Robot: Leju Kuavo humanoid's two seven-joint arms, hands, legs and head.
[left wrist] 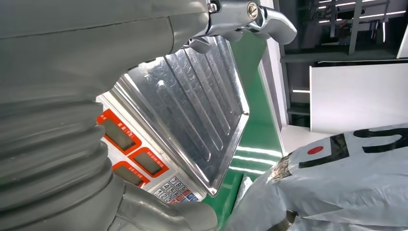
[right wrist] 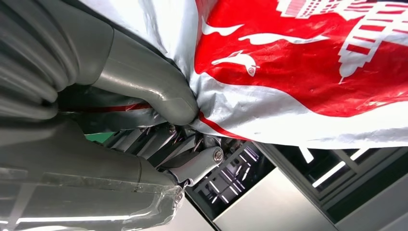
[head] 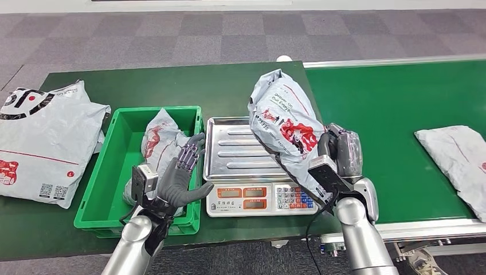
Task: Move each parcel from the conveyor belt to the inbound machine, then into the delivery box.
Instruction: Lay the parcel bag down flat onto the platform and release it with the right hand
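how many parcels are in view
4: one held by the right hand over the scale, one in the green bin, one on the conveyor, one left of the bin. More may be hidden.

Readable text sparse. On held parcel [head: 284, 126]: small grey print lines beside red graphic, words too blurred to read with certainty. On scale [left wrist: 159, 166]: keypad digits 7 8 9, 4 5 6, 1 2 3 legible in left wrist view; display windows blank; small labels above them illegible. On left parcel [head: 43, 143]: two QR codes near lower edge, large black lettering at top corner cropped and unreadable, red round mark. On bin parcel [head: 157, 137]: red print, illegible.
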